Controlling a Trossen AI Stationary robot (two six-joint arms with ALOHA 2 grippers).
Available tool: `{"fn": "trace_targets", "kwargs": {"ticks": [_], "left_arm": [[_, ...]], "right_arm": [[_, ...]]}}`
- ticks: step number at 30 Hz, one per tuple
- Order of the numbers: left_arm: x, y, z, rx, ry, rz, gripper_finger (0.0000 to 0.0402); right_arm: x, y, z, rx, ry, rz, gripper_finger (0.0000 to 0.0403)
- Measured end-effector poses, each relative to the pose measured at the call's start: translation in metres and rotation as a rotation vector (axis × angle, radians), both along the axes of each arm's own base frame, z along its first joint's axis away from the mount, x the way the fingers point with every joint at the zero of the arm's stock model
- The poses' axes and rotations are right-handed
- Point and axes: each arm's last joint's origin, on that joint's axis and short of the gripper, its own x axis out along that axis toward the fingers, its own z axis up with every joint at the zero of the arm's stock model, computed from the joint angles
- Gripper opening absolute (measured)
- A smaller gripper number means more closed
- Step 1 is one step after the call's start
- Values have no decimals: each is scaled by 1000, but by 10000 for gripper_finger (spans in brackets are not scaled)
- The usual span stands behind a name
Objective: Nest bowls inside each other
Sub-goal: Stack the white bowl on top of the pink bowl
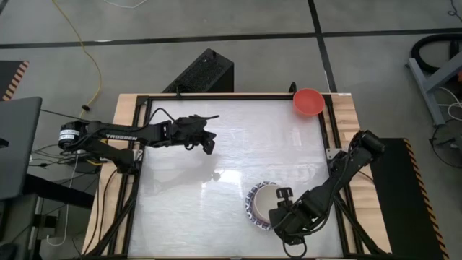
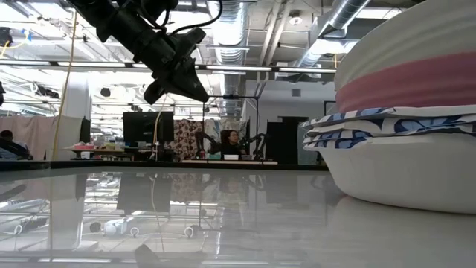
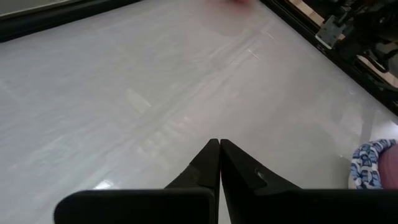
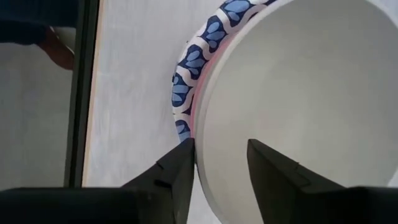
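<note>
From above, the stack of nested bowls (image 1: 262,203) stood at the glossy white tabletop's (image 1: 216,152) near right, the right hand (image 1: 278,214) at its rim; the lone red bowl (image 1: 308,102) lay at the far right corner, nearer the right arm. The left hand (image 1: 208,144) hovered mid-left. The left wrist view showed it pressed together. The right wrist view showed spread fingers (image 4: 177,168) straddling the plain cream-white top bowl's (image 4: 298,81) rim.

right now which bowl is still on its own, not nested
The red bowl, alone at the table's far right corner. The other bowls sit stacked as one nest under the right gripper.
</note>
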Motion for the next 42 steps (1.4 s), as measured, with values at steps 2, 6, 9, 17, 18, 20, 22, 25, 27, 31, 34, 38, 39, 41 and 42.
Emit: {"fn": "trace_targets", "kwargs": {"ticks": [2, 6, 9, 17, 18, 20, 22, 25, 27, 31, 34, 38, 39, 41, 42], "left_arm": [[0, 0, 0, -2, -1, 4, 0], [0, 0, 0, 0, 0, 3, 0], [0, 0, 0, 0, 0, 3, 0], [0, 0, 0, 10, 4, -6, 0], [0, 0, 0, 9, 4, -7, 0], [0, 0, 0, 9, 4, -10, 0], [0, 0, 0, 7, 4, -8, 0], [0, 0, 0, 3, 2, -7, 0], [0, 0, 0, -2, 1, -4, 0], [0, 0, -1, -26, -1, 18, 0], [0, 0, -1, -30, -3, 21, 0], [0, 0, -1, -31, -3, 21, 0], [0, 0, -1, -30, -3, 20, 0], [0, 0, -1, -30, -3, 20, 0], [0, 0, -1, -30, -3, 20, 0]], "right_arm": [[0, 0, 0, -1, 0, 4, 165], [0, 0, 0, -4, -3, 3, 166], [1, 0, 1, -14, -16, -11, 171], [-1, -4, 20, -67, -27, -38, 204], [-1, -4, 22, -69, -30, -39, 208], [0, -3, 25, -65, -40, -39, 214], [1, -2, 31, -66, -76, -37, 216], [-3, 6, 41, -93, -156, -30, 212], [-7, 11, 46, -117, -199, -25, 207], [-17, 21, 50, -162, -301, -81, 194], [-25, 28, 51, -158, -343, -139, 181], [-36, 36, 51, -133, -390, -214, 158], [-37, 37, 52, -126, -408, -246, 149], [-41, 39, 51, -112, -428, -299, 127], [-42, 41, 50, -110, -434, -319, 112]]}}
